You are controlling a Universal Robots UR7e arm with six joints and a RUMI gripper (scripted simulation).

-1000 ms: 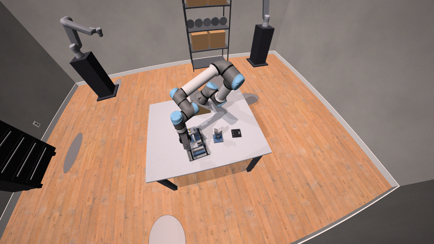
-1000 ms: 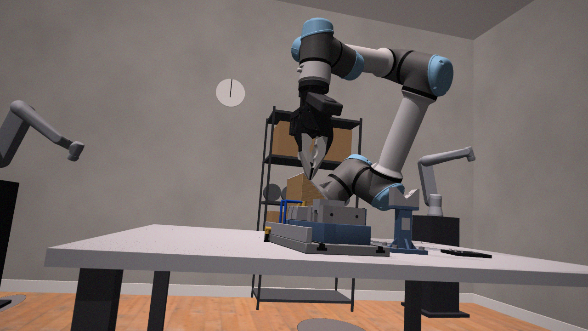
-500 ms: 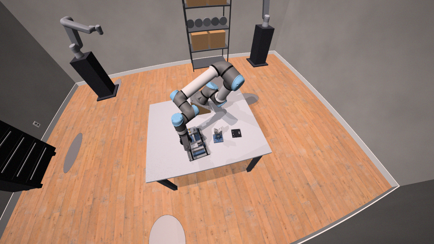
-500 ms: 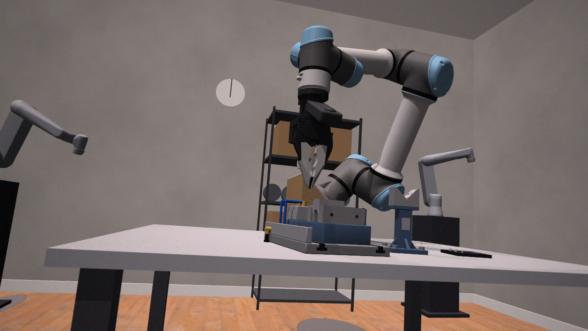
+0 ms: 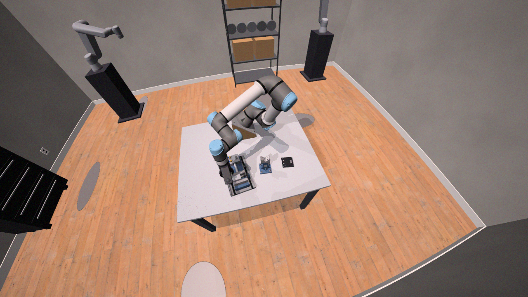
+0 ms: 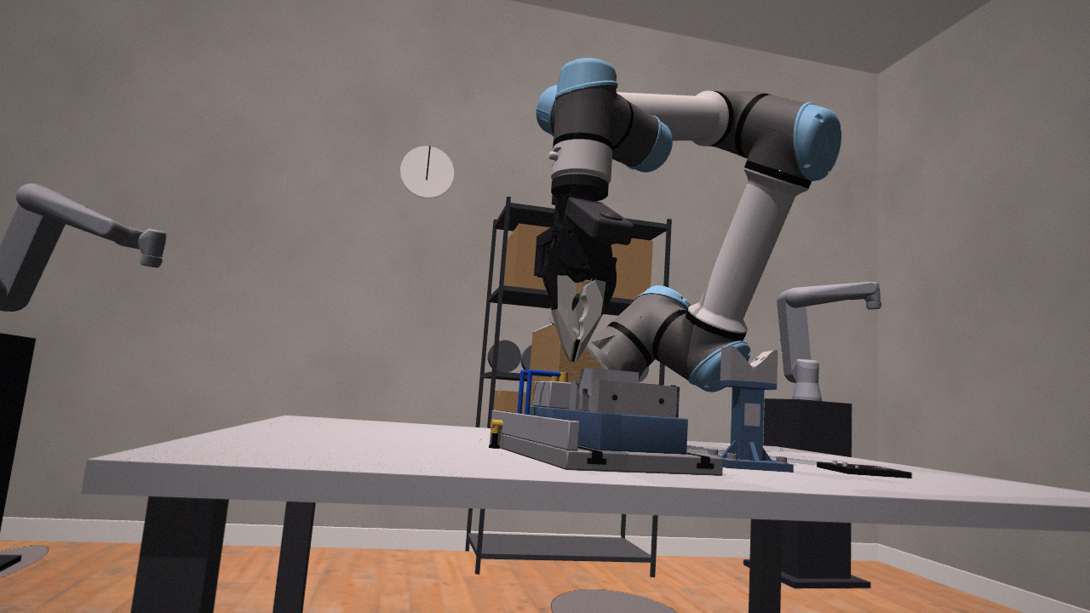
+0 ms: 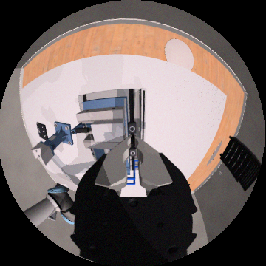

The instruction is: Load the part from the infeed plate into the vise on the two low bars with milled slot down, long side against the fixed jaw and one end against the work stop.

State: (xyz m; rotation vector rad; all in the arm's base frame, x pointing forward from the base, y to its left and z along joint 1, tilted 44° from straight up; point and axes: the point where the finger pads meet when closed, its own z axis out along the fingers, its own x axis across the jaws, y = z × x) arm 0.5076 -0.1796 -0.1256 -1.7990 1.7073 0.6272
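Nearest the worktop's front edge, the vise [image 6: 610, 426] is seen, with a grey block, apparently the part [image 6: 628, 396], lying between its jaws. Above it, the gripper [image 6: 576, 352] is held with its fingers pressed together on nothing. Further back toward the right edge, the V-block [image 6: 747, 411] and the infeed plate [image 5: 287, 162] are set.

The room has plain grey walls [image 6: 228, 228] and a floor [image 5: 332, 229] of orange wooden planks with a pale skirting along the edges. A black metal shelf [image 5: 251, 40] stands at the back wall — it carries brown boxes and some round grey things, perhaps discs. A white round mark [image 6: 427, 171] is on the wall. The white table [image 5: 206, 199] has dark legs.
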